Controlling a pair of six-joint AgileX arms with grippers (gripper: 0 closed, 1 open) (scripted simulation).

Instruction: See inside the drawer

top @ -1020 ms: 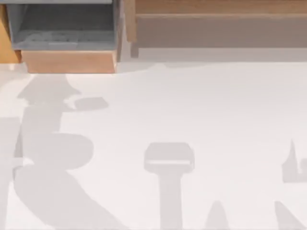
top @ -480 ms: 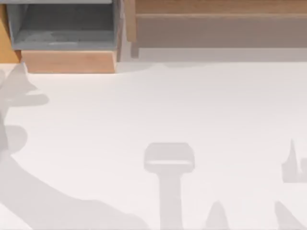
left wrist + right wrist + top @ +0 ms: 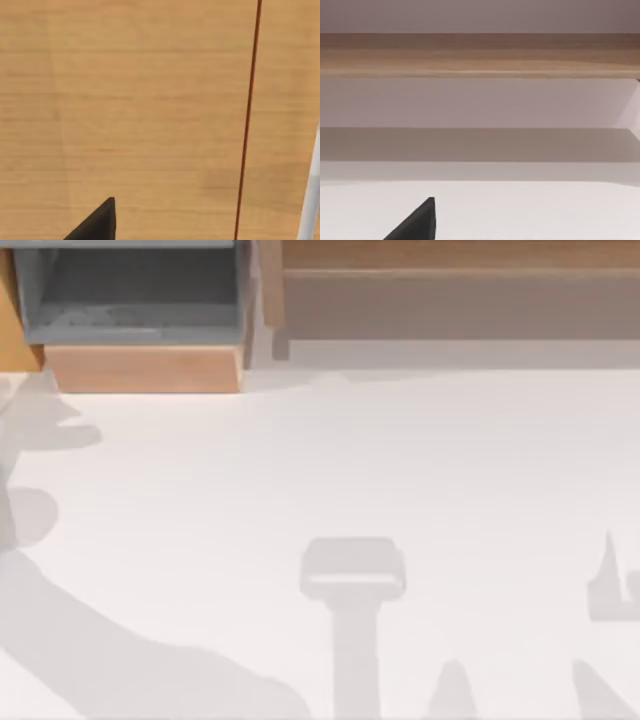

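Note:
The drawer [image 3: 9, 332] shows as a sliver of saturated orange-brown wood at the far left edge of the top view, beside a paler drawer; its inside is hidden. In the left wrist view, orange-brown wood [image 3: 130, 110] with a thin dark red line [image 3: 247, 120] stands close in front of a dark part of my left gripper [image 3: 97, 222]. In the right wrist view, a dark part of my right gripper [image 3: 417, 222] hovers over the white table, facing a long wooden rail [image 3: 480, 55].
A pale tan-fronted drawer [image 3: 140, 368] with a grey lining [image 3: 130, 295] stands pulled out at the back left. A long wooden unit [image 3: 450, 270] runs along the back right. Arm shadows lie on the white table [image 3: 350, 460].
The left arm's shadow has slid from in front of the tan drawer toward the table's left edge. The shadows at the right have not moved.

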